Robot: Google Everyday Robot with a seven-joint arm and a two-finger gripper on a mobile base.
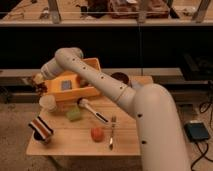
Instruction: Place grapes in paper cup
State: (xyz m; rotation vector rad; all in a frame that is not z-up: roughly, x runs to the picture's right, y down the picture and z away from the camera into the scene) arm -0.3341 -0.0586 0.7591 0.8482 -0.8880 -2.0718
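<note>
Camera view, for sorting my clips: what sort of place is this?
Probably a lab or workshop: cluttered shelves, a small wooden table, a floor pedal. The gripper is above the paper cup.

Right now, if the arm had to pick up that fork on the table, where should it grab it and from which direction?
Probably the handle, from straight above. The fork lies flat on the table, lengthwise front to back beside the orange-red fruit, so fingers should close across its narrow width, on the half away from the fruit. The gripper is far off at the table's left edge, near the paper cup.
</note>
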